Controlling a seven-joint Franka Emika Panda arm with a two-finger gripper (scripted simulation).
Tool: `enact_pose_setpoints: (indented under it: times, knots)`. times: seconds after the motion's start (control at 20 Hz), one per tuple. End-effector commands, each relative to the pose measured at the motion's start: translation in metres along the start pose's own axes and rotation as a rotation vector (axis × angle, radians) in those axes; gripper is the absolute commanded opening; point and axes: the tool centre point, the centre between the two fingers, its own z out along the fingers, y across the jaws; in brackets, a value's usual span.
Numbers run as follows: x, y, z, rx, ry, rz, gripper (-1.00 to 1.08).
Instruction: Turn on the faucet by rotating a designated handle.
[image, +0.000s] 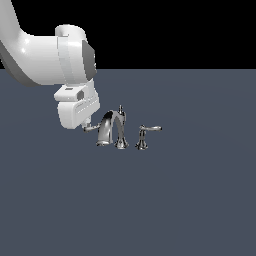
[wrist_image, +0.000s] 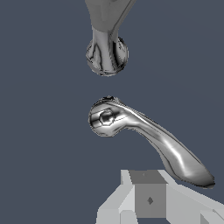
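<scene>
The chrome faucet (image: 107, 129) stands mid-floor with an arched spout and a knobbed rod (image: 121, 111) on top. The handle (image: 93, 128) is the thin lever on the exterior view's left of the spout. My gripper (image: 86, 125) hangs right at its outer end, fingers together with nothing held between them. In the wrist view the handle (wrist_image: 144, 131) runs from its round hub out to a curled tip. The gripper (wrist_image: 148, 197) sits just beside that tip, seemingly touching it. The base of the faucet (wrist_image: 107, 53) shows beyond the hub.
A second chrome lever (image: 144, 136) on a flared pedestal stands on the exterior view's right of the spout. The dark grey floor (image: 190, 200) stretches flat all round. My white arm (image: 45, 60) fills the upper part of the exterior view's left.
</scene>
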Motion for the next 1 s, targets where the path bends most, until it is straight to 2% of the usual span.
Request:
enact_pose_setpoints:
  times: [0.0,0.2,0.95]
  knots:
    - [-0.001,0.015,0.0,-0.014,0.002,-0.008,-1.0]
    - [-0.002,0.018,0.0,-0.011,0.002,-0.013,-1.0]
    - [0.048,0.041,-0.001,-0.015,0.001,-0.011,-1.0]
